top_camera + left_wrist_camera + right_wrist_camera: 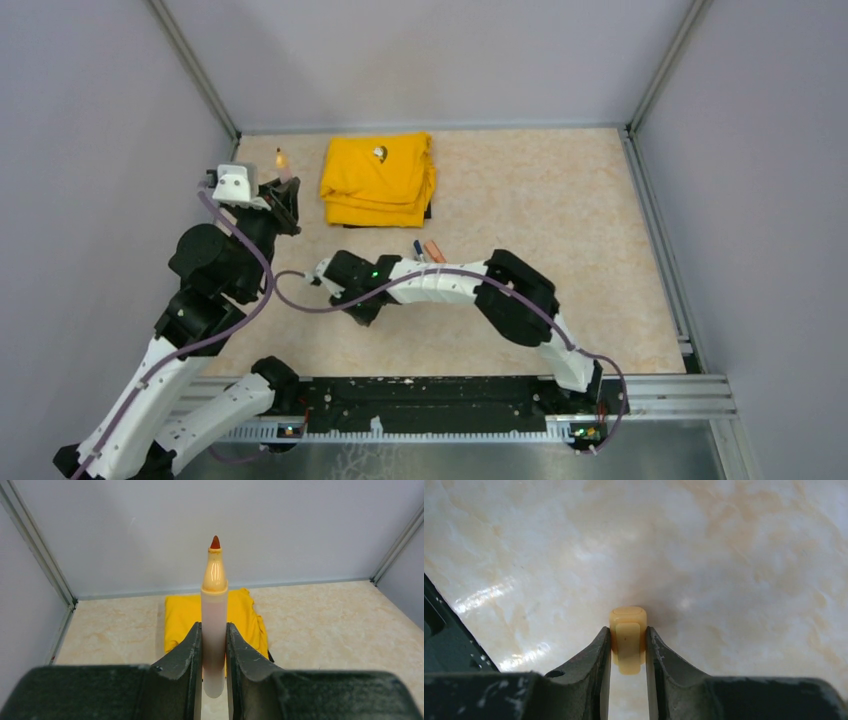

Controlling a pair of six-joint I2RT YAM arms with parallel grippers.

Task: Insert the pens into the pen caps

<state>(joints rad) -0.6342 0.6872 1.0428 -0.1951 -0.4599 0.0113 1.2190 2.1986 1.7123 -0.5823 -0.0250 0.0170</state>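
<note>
In the top view the right fingers are hidden under their own wrist, and the cap cannot be made out there; only the right wrist view shows them. In that view the right fingers (600, 652) are closed on the cap (628, 640), a light orange stub, with one finger against each side. The cap is low at the bench (724, 555), but I cannot tell whether it rests on the surface or is a little lifted. Its lower part sits between the fingers and is hard to read. The left fingers (186, 652) are clenched on the marker (215, 610), which stands upright between them with its bare red-orange tip on top. Its lower end goes down between the fingers and is partly covered. In the top view this marker (281, 160) is only a small pale stick above the left fingers, at the far left of the bench, just left of the cloth (378, 180). The left wrist view shows the cloth (247, 615) behind the marker, partly hidden by it. Two more pens lie near the middle of the bench, just beyond the right arm (440, 283): a dark pen (418, 246) and an orange pen (434, 250), side by side. Their near ends are cut off by the arm, and no wrist view shows them. On the cloth lies a small thing (380, 153), too small to name.
</note>
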